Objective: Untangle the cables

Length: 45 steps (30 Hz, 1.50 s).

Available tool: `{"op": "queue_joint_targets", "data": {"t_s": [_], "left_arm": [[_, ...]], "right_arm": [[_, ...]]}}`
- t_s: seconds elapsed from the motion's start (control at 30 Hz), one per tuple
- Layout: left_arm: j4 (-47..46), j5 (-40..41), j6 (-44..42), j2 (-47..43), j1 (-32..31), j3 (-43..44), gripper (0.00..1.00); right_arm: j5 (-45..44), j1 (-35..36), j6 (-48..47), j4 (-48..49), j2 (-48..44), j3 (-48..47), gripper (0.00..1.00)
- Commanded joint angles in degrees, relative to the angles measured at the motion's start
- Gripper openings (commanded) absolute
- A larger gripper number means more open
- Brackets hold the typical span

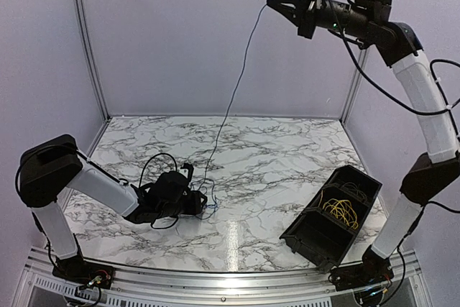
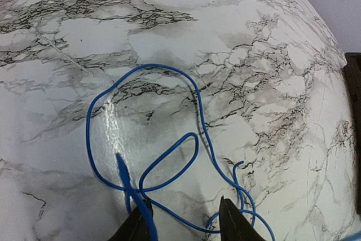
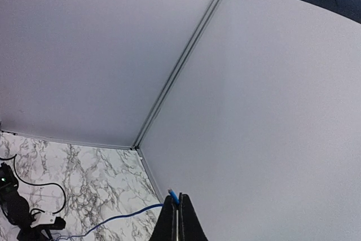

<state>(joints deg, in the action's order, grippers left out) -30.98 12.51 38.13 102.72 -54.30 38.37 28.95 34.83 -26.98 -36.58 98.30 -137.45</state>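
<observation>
A thin blue cable (image 1: pixel 233 91) runs in a slack curve from the table up to my right gripper (image 1: pixel 277 1), which is raised high near the back wall. In the right wrist view that gripper (image 3: pixel 177 207) is shut on the cable's end, and the blue cable (image 3: pixel 122 217) drops away toward the marble. The lower part of the blue cable (image 2: pixel 152 66) lies in loose loops on the marble. My left gripper (image 2: pixel 183 221) is low over those loops with its jaws apart. A strand crosses between the jaws and another passes over the left finger (image 2: pixel 135 227). In the top view the left gripper (image 1: pixel 203 203) sits left of centre.
A black bin (image 1: pixel 316 239) lies tilted at the front right with yellow cables (image 1: pixel 341 210) inside. The dark edge of the bin (image 2: pixel 354 139) shows at the right of the left wrist view. Purple walls enclose the marble table (image 1: pixel 287 156).
</observation>
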Motion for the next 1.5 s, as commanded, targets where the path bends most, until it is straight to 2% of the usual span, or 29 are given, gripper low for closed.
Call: {"op": "queue_joint_targets", "data": {"t_s": [0.0, 0.27, 0.4, 0.5, 0.63, 0.77, 0.93, 1.1, 1.27, 1.4, 1.47], "left_arm": [[4.9, 0.7, -1.6, 1.0, 0.4, -1.6, 0.42], [4.9, 3.5, -4.2, -3.1, 0.6, -3.4, 0.40], [4.7, 5.6, -6.6, -8.9, 0.1, -5.8, 0.50], [3.4, 8.9, -12.6, -16.6, -1.8, -8.0, 0.58], [-1.5, 8.4, -25.2, -25.9, -5.3, -11.3, 0.62], [-0.7, 4.1, -29.9, -28.1, -5.5, -9.6, 0.70], [5.4, 5.5, -29.6, -20.2, -5.4, -1.8, 0.72], [16.8, 14.7, -28.9, -9.2, -5.0, 10.6, 0.70], [18.6, 19.2, -28.7, -7.4, -4.4, 12.3, 0.68], [17.8, 16.8, -28.0, -6.7, -2.3, 12.3, 0.64], [16.3, 14.0, -27.9, -6.1, -0.9, 12.2, 0.57]], "right_arm": [[-2.5, -3.3, 0.8, 0.8, -4.9, 4.1, 0.00], [-3.8, -8.1, 1.4, 6.9, -14.5, 33.8, 0.00], [-3.9, -8.1, 0.7, 9.5, -16.0, 44.9, 0.00], [-2.0, -8.1, 1.6, 10.7, -16.1, 49.1, 0.00], [0.2, -8.0, 3.3, 12.8, -16.0, 50.9, 0.00], [1.8, -7.9, 4.1, 12.9, -15.3, 50.6, 0.00], [2.9, -7.8, 4.9, 12.2, -14.8, 48.7, 0.00], [3.1, -7.3, 4.9, 10.5, -14.5, 45.5, 0.00], [3.1, -6.7, 5.1, 9.5, -15.0, 44.0, 0.00], [3.2, -6.2, 5.1, 9.3, -15.4, 44.0, 0.00], [3.1, -6.0, 5.1, 9.4, -15.5, 44.1, 0.00]]}}
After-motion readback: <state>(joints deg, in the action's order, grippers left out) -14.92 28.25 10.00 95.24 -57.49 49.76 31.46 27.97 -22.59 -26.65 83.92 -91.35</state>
